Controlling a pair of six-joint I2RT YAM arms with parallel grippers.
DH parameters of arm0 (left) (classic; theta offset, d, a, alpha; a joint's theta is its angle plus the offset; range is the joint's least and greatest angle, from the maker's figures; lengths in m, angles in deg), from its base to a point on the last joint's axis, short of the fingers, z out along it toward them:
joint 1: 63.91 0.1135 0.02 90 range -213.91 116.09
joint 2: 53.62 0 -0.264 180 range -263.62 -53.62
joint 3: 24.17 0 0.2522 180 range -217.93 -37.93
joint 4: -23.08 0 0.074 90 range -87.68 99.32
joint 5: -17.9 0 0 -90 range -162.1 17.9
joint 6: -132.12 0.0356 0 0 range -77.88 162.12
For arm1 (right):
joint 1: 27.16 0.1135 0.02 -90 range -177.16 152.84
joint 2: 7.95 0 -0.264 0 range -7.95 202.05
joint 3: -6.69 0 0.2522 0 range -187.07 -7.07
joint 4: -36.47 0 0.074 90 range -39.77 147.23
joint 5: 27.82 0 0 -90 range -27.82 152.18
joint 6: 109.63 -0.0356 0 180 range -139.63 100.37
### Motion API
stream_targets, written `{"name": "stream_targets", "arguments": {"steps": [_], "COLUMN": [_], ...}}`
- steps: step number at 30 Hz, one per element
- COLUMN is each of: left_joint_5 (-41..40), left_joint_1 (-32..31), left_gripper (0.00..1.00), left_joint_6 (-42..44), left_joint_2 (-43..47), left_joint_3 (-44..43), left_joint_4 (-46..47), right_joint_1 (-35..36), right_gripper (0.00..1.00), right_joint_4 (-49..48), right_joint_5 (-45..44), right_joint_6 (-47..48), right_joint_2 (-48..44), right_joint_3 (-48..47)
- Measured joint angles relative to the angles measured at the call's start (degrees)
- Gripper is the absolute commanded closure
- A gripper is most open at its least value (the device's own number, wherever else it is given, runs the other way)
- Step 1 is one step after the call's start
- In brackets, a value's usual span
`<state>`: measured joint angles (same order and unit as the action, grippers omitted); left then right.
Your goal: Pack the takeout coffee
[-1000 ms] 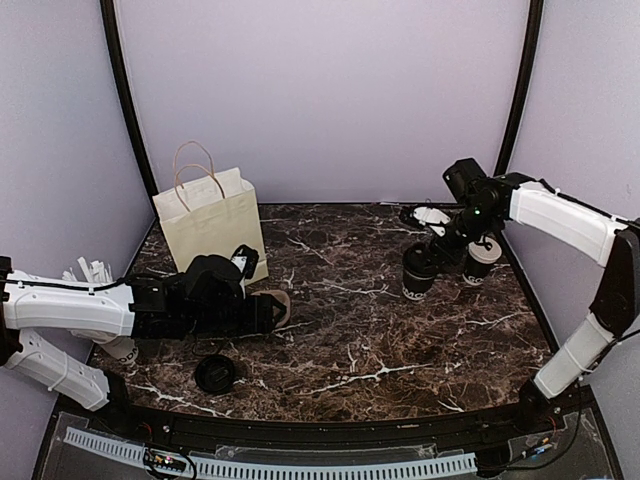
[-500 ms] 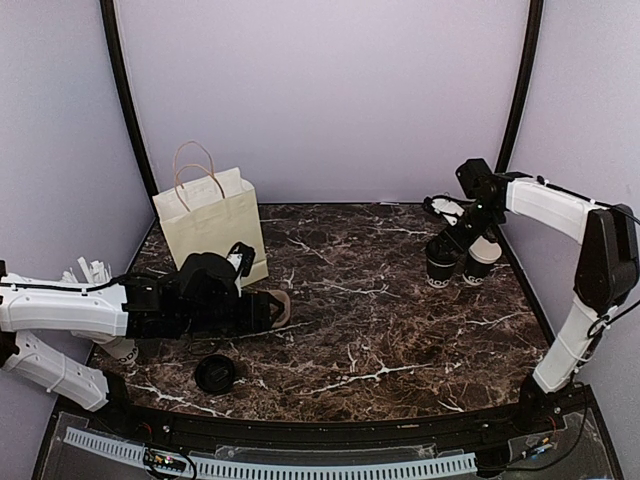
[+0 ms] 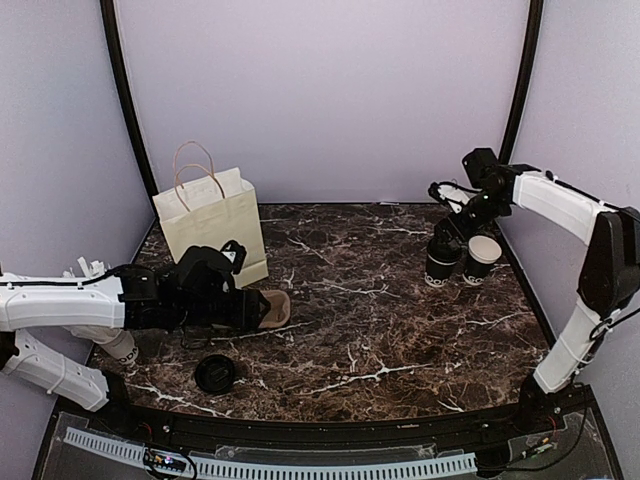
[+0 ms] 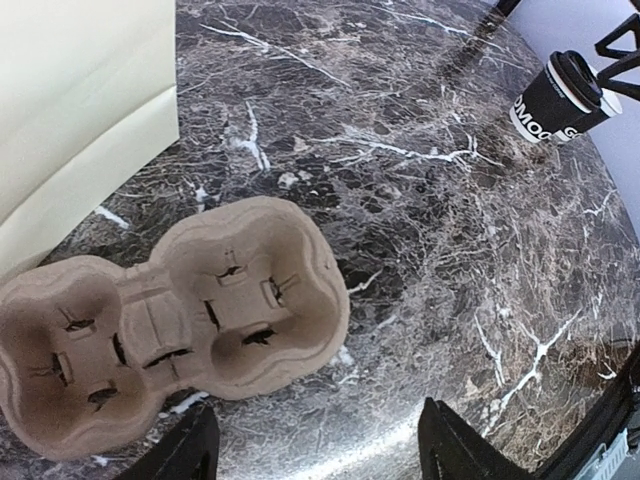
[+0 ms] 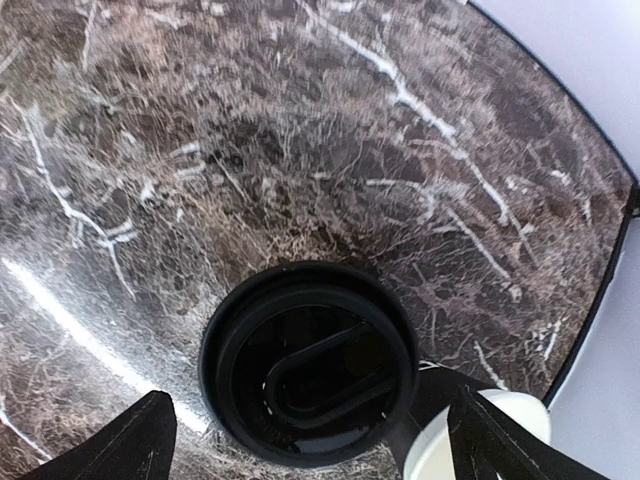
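Marble table: paper bag, cup carrier, loose lid at left. Unlidded cup just beside takeout coffee, right; right gripper directly above, jaws spread, gripping nothing.

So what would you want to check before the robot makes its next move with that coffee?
1. Takeout coffee upright, black lid on: ok.
2. Right gripper centred over the lid, jaws open wider than it: ok.
3. Open cup clear of the right gripper's fingers: cannot tell. It stands close beside the lidded cup.
4. Cup carrier lying flat, both pockets empty: ok.
5. Left gripper open at the carrier's edge: ok. Whether a finger touches the carrier: cannot tell.
6. Paper bag standing upright: ok. Whether its mouth is open enough: cannot tell.
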<state>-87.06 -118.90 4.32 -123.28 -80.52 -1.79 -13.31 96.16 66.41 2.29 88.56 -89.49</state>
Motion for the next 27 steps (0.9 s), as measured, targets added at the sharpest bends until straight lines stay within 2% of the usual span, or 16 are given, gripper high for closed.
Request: {"name": "stream_targets", "arguments": {"steps": [6, 9, 12, 18, 21, 27], "left_joint_5": [-1.9, -2.4, -1.9, 0.0, 0.6, 6.2], "left_joint_1": [3.7, 7.0, 10.9, 13.9, 13.9, 13.9], "left_gripper": [0.28, 0.29, 0.31, 0.36, 0.42, 0.42], "left_joint_6": [1.0, 1.0, 1.4, 3.3, 4.8, 12.2], "left_joint_2": [0.0, -0.5, -1.9, -5.1, -5.0, -1.9], "left_joint_3": [-5.3, -8.1, -9.9, -12.0, -13.9, -24.0], "left_joint_4": [-8.1, -12.7, -16.6, -22.4, -23.8, -24.8], "right_joint_1": [-0.2, -0.2, -0.2, -0.2, -0.2, -0.2], "right_gripper": [0.06, 0.07, 0.08, 0.08, 0.08, 0.09], "right_joint_4": [0.4, -2.7, -6.9, -10.5, -12.2, -15.5], "right_joint_5": [7.3, 12.4, 18.3, 29.9, 35.0, 39.9], "right_joint_6": [-1.0, -0.7, -0.2, 0.0, 0.2, 0.7], "right_joint_2": [-8.3, -15.4, -21.9, -23.4, -24.1, -25.5], "right_joint_3": [-1.0, 3.7, 13.0, 23.8, 26.5, 30.8]}}
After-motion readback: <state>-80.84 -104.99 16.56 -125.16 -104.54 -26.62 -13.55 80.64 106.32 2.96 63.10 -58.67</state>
